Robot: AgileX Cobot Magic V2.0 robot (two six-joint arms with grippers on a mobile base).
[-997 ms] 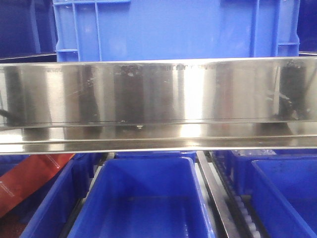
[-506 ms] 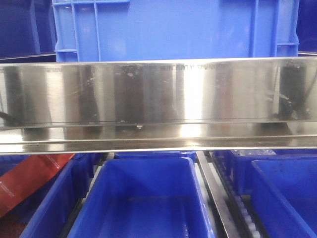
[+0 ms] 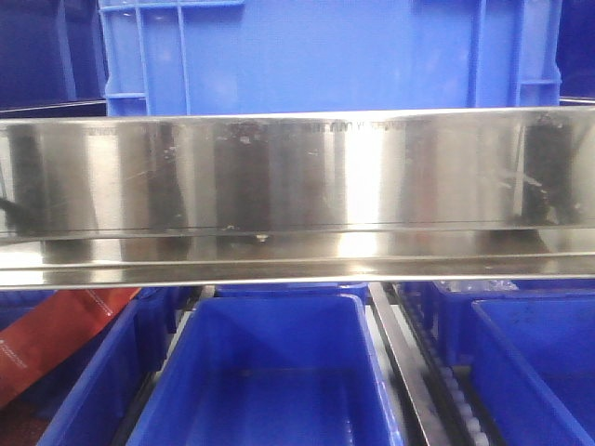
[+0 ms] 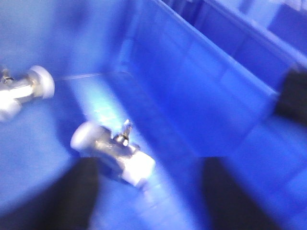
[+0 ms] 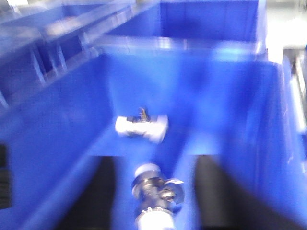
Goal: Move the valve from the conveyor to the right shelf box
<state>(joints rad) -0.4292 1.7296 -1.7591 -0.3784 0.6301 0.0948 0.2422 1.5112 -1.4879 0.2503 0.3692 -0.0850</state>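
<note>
In the left wrist view, a silver valve (image 4: 115,153) with a pale cap lies on the floor of a blue box (image 4: 192,86). It sits just ahead of my left gripper (image 4: 148,201), whose dark fingers stand wide apart and empty. A second valve (image 4: 21,91) lies at the left edge. In the right wrist view, my right gripper (image 5: 156,203) is open inside a blue box (image 5: 216,105). A valve (image 5: 154,189) lies between its spread fingers, untouched, and another valve (image 5: 142,126) lies further in. The conveyor is in the front view. Both wrist views are blurred.
In the front view the conveyor's wide stainless side crosses the frame, with a large blue crate (image 3: 325,56) above it. Below are a blue box (image 3: 270,372) in the middle, another (image 3: 539,353) at right, a roller track (image 3: 456,390) between them and a red sheet (image 3: 56,334) at left.
</note>
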